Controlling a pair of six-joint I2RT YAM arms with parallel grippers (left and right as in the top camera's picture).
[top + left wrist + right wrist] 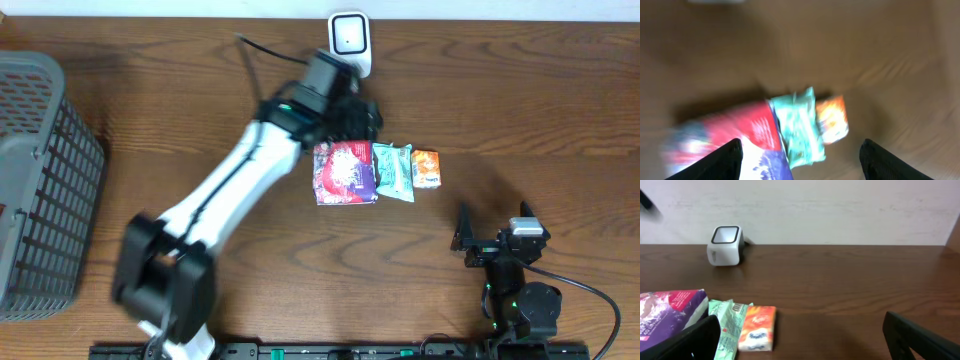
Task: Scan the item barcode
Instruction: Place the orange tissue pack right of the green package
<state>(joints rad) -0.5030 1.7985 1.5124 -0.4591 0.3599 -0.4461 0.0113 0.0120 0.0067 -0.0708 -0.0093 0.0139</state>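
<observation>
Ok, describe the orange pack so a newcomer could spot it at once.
Find the white scanner at the overhead view's top edge; three packs lie in a row just below it. The orange pack is at that row's right end, next to the green packet. It is the smallest and the only orange one; the purple-and-red bag is at the other end.

Overhead: straight down over the whole table (520, 120). Left wrist: near, tilted down on the packets (797, 127). Right wrist: low, level, toward scanner (726, 245); packets shared throughout.
</observation>
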